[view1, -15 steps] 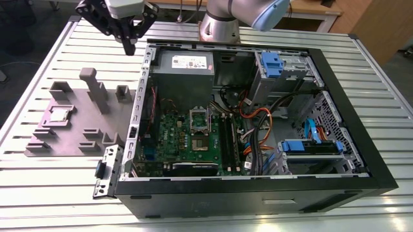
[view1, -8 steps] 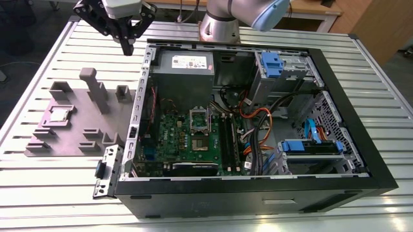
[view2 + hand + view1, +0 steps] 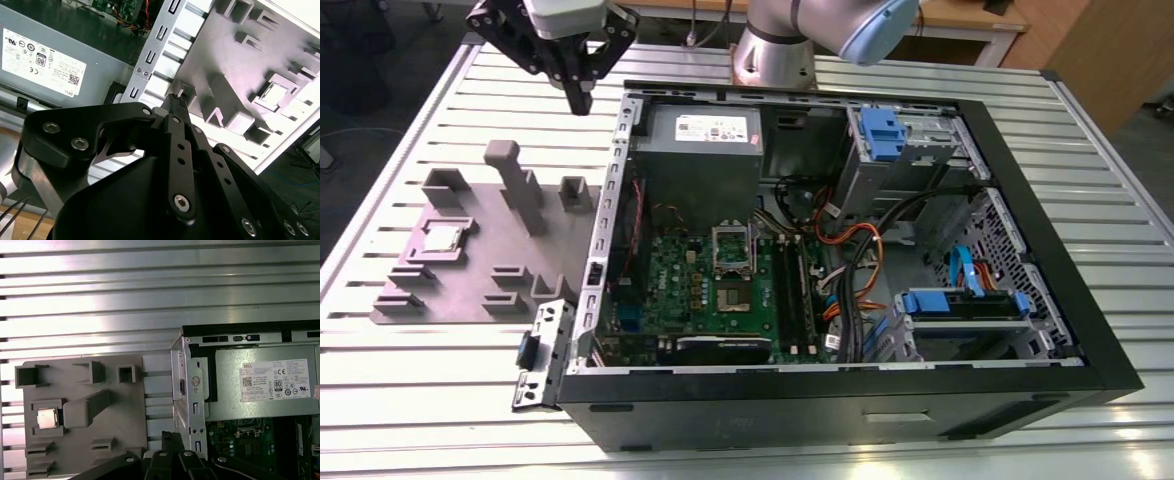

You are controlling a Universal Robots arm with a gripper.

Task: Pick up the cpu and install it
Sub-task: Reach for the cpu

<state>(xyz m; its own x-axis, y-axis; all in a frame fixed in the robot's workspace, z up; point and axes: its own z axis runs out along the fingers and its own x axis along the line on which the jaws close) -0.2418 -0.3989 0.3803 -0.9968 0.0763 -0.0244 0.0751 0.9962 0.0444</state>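
The cpu point(image 3: 443, 237) is a small silvery square lying in a recess of the grey fixture plate point(image 3: 464, 292), on the exterior view's left of the open computer case point(image 3: 1047, 225). It also shows in both wrist views, as the cpu point(image 3: 47, 418) and the cpu point(image 3: 272, 92). My gripper point(image 3: 579, 97) hangs above the table past the plate's far end, beside the case's corner. Its black fingers meet at the tips, shut on nothing. The gripper point(image 3: 176, 98) points down near the case wall. Inside the case, the socket frame point(image 3: 731, 244) sits on the green motherboard.
A grey power supply point(image 3: 703, 140) with a white label fills the case's far corner near the gripper. A tall grey post rises from the fixture plate. Cables and blue drive bays point(image 3: 961, 300) crowd the case's right side. The slatted metal table point(image 3: 400, 390) surrounds everything.
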